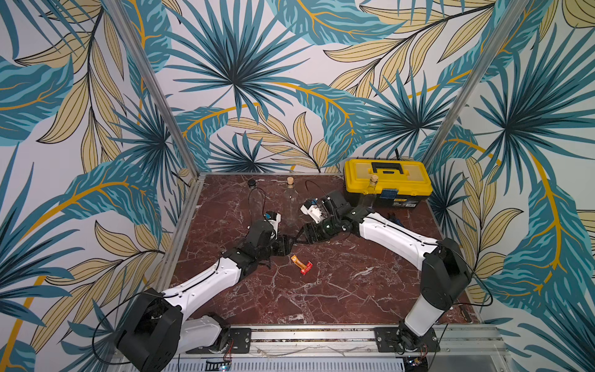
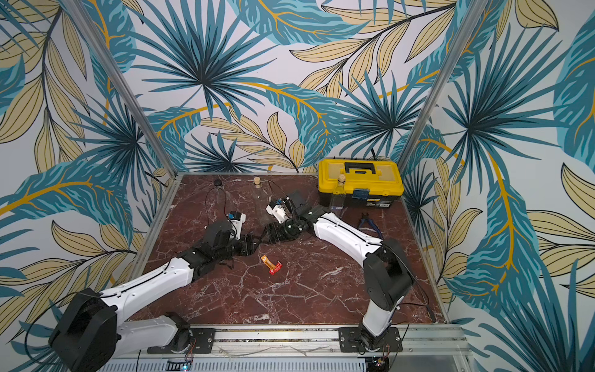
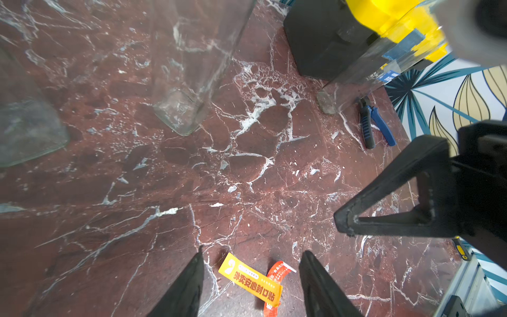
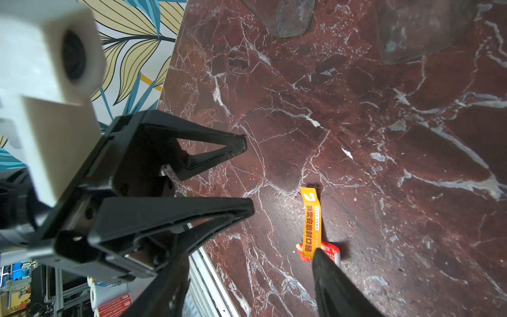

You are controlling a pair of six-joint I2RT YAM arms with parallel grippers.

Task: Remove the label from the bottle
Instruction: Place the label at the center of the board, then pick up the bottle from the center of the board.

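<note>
While the label (image 1: pixel 302 264) lies crumpled on the table (image 1: pixel 354 290), apart from any bottle, the left gripper (image 3: pixel 252 254) and right gripper (image 4: pixel 248 247) hang just behind it, tips facing, both spread and empty. Beyond stands a corked bottle (image 1: pixel 291 198); farthest, a toolbox (image 1: pixel 386 183).

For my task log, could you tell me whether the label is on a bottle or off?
Off: the orange label lies loose on the marble table, apart from the nearest bottle.
</note>
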